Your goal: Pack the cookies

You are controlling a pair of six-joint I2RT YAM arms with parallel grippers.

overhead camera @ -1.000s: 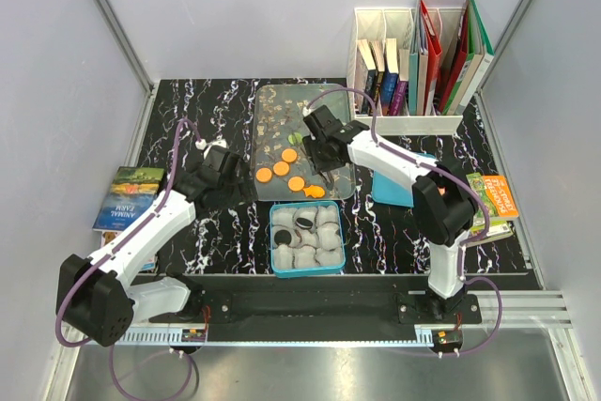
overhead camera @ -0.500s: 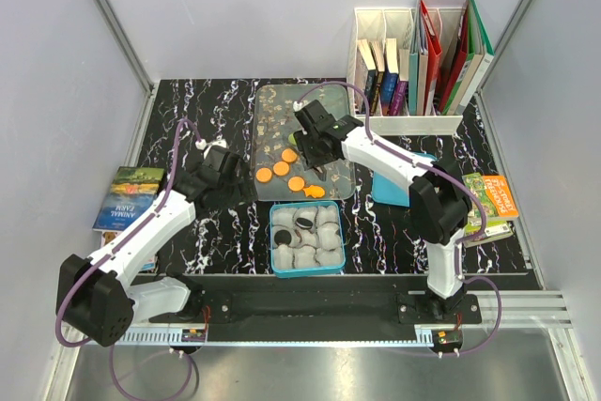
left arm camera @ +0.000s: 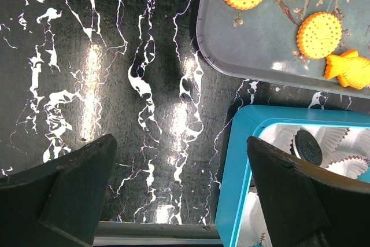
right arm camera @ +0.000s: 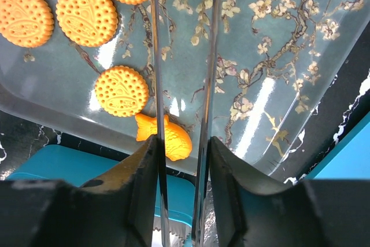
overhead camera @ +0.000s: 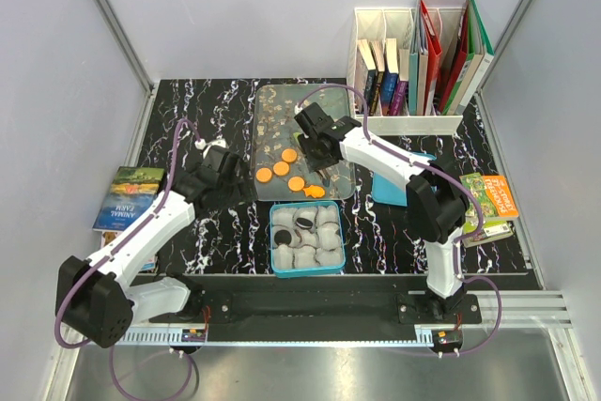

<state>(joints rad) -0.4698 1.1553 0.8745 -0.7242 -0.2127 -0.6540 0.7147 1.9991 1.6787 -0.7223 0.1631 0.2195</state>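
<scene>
Fingers (right arm camera: 137, 180) holding thin metal tongs, right-wrist view only

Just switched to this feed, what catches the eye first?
Bright orange cookies lie on a flowered tray mid-table, with the right gripper closing just over the tray. By the tray's near edge, a blue tin of paper cups holds a black cookie. The left gripper hangs open over the marble table beside it.

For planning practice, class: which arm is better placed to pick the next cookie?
Right: its pincer hangs over the tray among the orange cookies; the left pincer hovers over bare tabletop beside it.
</scene>
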